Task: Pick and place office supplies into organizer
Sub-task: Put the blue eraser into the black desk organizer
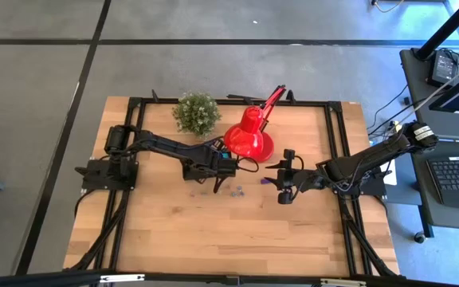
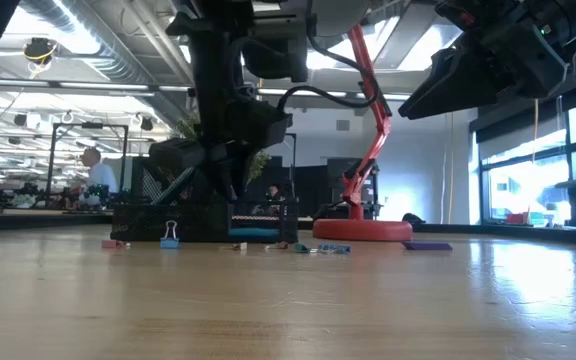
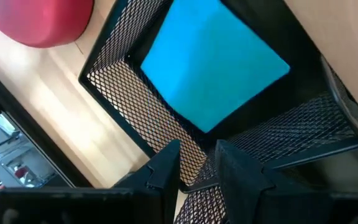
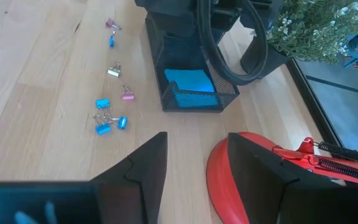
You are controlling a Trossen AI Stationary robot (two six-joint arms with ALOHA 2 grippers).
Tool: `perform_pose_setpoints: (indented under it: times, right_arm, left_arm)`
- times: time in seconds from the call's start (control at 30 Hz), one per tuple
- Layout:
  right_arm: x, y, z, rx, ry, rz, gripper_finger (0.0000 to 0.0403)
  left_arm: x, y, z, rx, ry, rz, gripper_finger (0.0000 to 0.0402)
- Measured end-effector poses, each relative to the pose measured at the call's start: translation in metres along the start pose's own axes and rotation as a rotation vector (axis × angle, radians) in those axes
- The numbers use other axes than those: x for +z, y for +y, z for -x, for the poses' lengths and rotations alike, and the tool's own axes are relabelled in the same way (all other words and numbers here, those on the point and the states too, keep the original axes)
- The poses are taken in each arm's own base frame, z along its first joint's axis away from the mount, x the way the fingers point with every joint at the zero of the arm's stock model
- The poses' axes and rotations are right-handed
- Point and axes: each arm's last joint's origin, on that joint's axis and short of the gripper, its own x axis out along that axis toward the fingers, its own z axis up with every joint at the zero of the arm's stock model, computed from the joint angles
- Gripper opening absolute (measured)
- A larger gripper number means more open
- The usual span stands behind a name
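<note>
Since the binder clips (image 4: 107, 118) are what remains loose on the table, their handling matters most; going from the left arm across to the right, the scene reads as follows.

On the left, the left gripper (image 3: 194, 163) hangs directly over the organizer (image 3: 129, 96), its two dark fingers a narrow gap apart and nothing visible between them. Below it the blue sticky-note pad (image 3: 213, 62) lies flat in one mesh compartment.

Toward the middle, the clips lie scattered on the wood just beside the organizer's long side: a blue cluster, a pink one, a silvery one, more farther along. They look light, rigid and springy, probably slick on their painted bodies, and likely to skid or flip if pinched off-centre. I would take one across its flat body, fingers straight down, rather than by the thin wire loops. The cluster's pieces touch, so a pinch there may lift two.

On the right, the right gripper (image 4: 194, 165) hovers near the red lamp (image 4: 253, 177) base, jaws partly open and empty, looking toward the clips. A small purple piece (image 1: 263, 181) lies near it, though it is too small to tell what it is.
</note>
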Motion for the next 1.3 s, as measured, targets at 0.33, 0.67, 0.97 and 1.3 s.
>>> perform_pose_setpoints:
  times: [0.33, 0.67, 0.97, 1.3]
  right_arm:
    - [0.000, 0.000, 0.000, 0.000, 0.000, 0.000, 0.0171]
    - [0.000, 0.001, 0.000, 0.027, 0.001, -0.025, 0.0171]
    - [-0.001, 0.004, 0.000, 0.154, 0.012, -0.033, 0.0171]
    - [-0.004, 0.005, 0.001, 0.175, 0.034, -0.041, 0.0171]
  left_arm:
    - [0.010, -0.004, 0.017, 0.034, -0.024, 0.052, 0.0098]
    - [0.032, -0.008, 0.057, -0.137, -0.235, 0.345, 0.0098]
    - [0.037, -0.022, 0.084, -0.204, -0.456, 0.529, 0.0098]
    - [0.015, -0.063, 0.089, -0.212, -0.725, 0.655, 0.0098]
